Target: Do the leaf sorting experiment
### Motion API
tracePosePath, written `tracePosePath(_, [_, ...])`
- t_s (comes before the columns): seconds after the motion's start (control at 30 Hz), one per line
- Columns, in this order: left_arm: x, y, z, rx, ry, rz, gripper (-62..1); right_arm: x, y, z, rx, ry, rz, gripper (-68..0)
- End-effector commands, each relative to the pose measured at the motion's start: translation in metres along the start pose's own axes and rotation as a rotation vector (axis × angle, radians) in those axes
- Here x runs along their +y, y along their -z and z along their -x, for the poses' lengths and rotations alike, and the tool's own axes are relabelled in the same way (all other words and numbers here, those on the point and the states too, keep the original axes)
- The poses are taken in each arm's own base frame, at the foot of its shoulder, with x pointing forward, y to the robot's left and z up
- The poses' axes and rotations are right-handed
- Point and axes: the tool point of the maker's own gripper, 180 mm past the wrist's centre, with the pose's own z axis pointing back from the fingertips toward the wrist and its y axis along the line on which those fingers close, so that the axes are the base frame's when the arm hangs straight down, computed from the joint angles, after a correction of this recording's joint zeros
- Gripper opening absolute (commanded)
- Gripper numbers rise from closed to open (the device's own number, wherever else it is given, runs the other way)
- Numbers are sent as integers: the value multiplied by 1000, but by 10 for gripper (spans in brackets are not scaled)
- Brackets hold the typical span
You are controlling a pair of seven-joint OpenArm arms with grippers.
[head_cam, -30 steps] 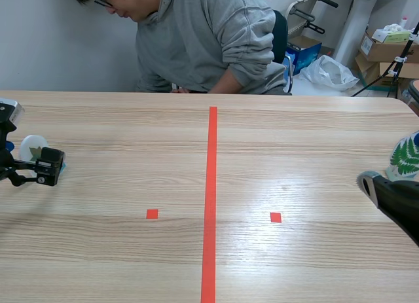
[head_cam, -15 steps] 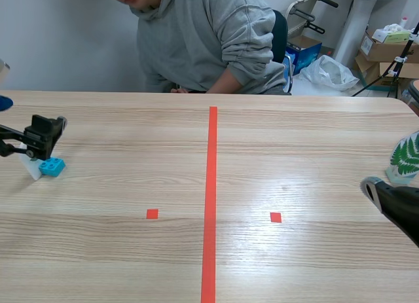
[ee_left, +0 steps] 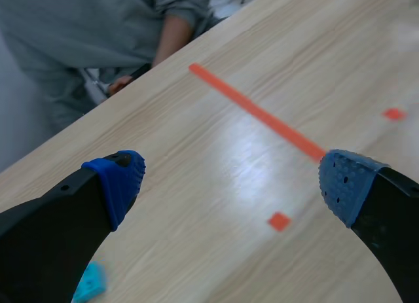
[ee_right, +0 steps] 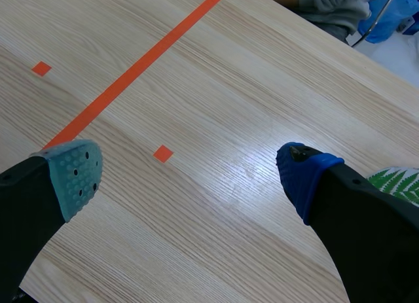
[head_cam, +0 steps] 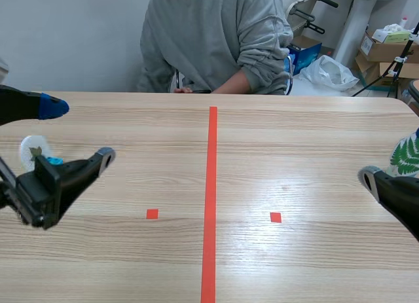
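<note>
Table, fern leaf beside right pincer

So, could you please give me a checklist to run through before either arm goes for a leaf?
1. Left pincer open, nothing between its pads: ok.
2. Right pincer open, nothing between its pads: ok.
3. White round disc with a small leaf in sight by the left arm, light blue block beside it: ok.
4. White piece with a green fern leaf in sight beside the right pincer: ok.
5. Person's hand at the far table edge, apart from both pincers: ok.
6. Disc standing firm enough to grasp: cannot tell.
</note>
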Motion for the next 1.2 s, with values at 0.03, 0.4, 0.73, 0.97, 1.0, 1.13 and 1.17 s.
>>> tracePosePath(0.03, [-18, -7, -18, -43, -18, 32, -41, 0, 0, -8, -27, -16, -10, -133])
tracePosePath(0.4, [-79, -35, -67, -117, -89, 152, 14, 0, 0, -11, -45, -16, -10, -133])
tracePosePath(0.73, [-82, -36, -62, -92, -101, 153, 14, 0, 0, -11, -44, -16, -10, -133])
tracePosePath(0.97, [-82, -36, -62, -92, -101, 153, 14, 0, 0, -11, -44, -16, -10, -133])
tracePosePath(1.0, [-82, -36, -62, -92, -101, 153, 14, 0, 0, -11, -44, -16, -10, -133])
tracePosePath(1.13, [-82, -36, -62, -90, -101, 153, 14, 0, 0, -11, -44, -16, -10, -133])
tracePosePath(1.17, [-82, -36, -61, -86, -101, 153, 14, 0, 0, -11, -44, -16, -10, -133])
